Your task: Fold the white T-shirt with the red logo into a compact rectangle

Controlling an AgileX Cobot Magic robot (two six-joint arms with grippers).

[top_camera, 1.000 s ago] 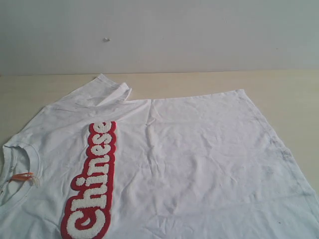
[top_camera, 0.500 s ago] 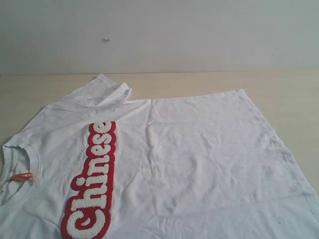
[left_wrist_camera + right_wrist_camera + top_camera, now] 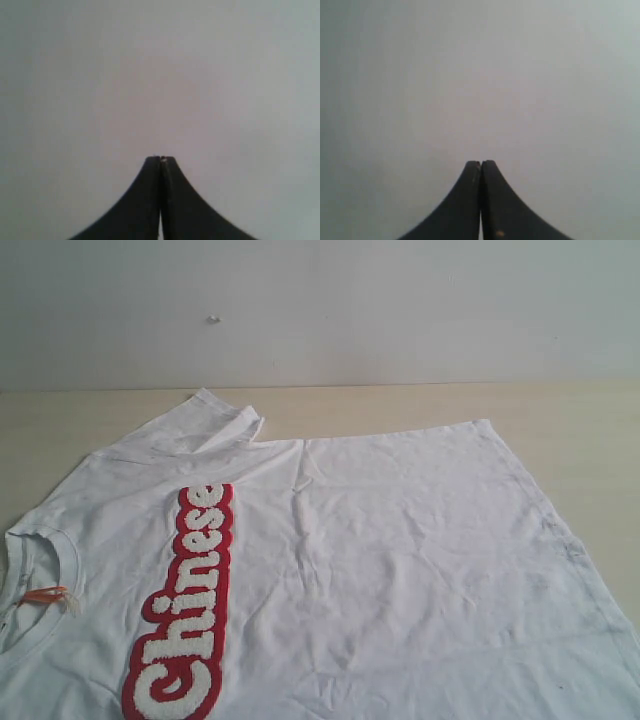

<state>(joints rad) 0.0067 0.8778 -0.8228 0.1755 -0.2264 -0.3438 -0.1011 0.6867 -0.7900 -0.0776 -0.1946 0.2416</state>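
Shirt (image 3: 380, 560) lies flat on the table (image 3: 580, 420), front up. The collar (image 3: 40, 540) with its orange tag (image 3: 45, 594) sits at the exterior view's left edge, and the hem runs off to the right. The logo (image 3: 190, 610) runs along the chest, uncovered. The far sleeve (image 3: 215, 420) is bunched and partly turned on itself. Against a second ago there is no change: same creases, same outline, nothing lifted. My left gripper (image 3: 160, 159) has its jaws pressed together on nothing, and my right gripper (image 3: 480, 162) likewise. Both wrist views face only a blank pale surface and neither arm shows in the exterior view, so I judge both are moving well clear of the cloth. Folding is not yet begun. Next I expect to open both grippers and come down on an edge. The crumpled sleeve may bulk the fold unless flattened.
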